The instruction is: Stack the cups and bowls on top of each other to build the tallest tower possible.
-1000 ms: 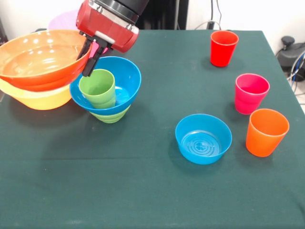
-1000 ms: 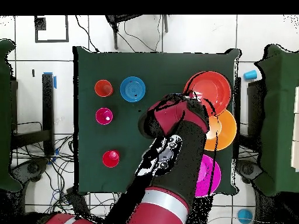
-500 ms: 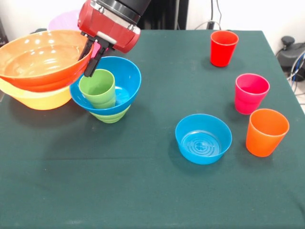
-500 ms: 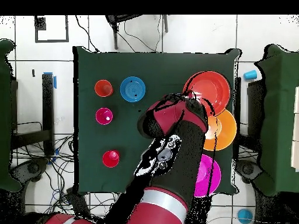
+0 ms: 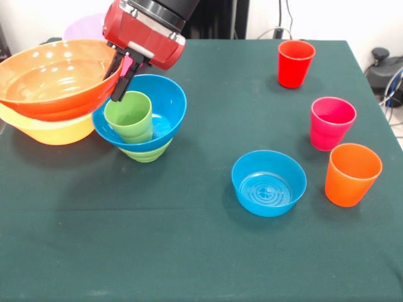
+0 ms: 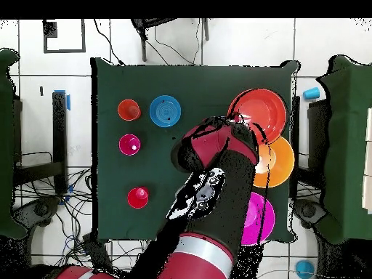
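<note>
A light green cup (image 5: 129, 117) stands upright inside the wide blue bowl (image 5: 165, 100), which rests on the small green bowl (image 5: 146, 153); together these make up the tower. My gripper (image 5: 113, 88) is closed on the orange-red bowl's rim, next to the green cup, and one black finger (image 5: 118, 89) points down beside the cup without holding it. At the right stand the red cup (image 5: 295, 63) (image 6: 138, 197), the magenta cup (image 5: 332, 123) (image 6: 130, 144) and the orange cup (image 5: 352, 174) (image 6: 128, 110). The small blue bowl (image 5: 269, 183) (image 6: 165, 111) sits alone near the middle.
The shallow orange-red bowl (image 5: 53, 75) (image 6: 259, 112) is held tilted by my gripper above the big yellow-orange bowl (image 5: 50, 131) (image 6: 277, 161), close against the tower's left side. The big pink bowl (image 5: 85, 26) (image 6: 259, 218) sits behind them. My arm (image 6: 214, 182) covers the tower in the overhead view.
My gripper has stayed closed on the orange-red bowl's rim. The cups and bowls have not moved.
</note>
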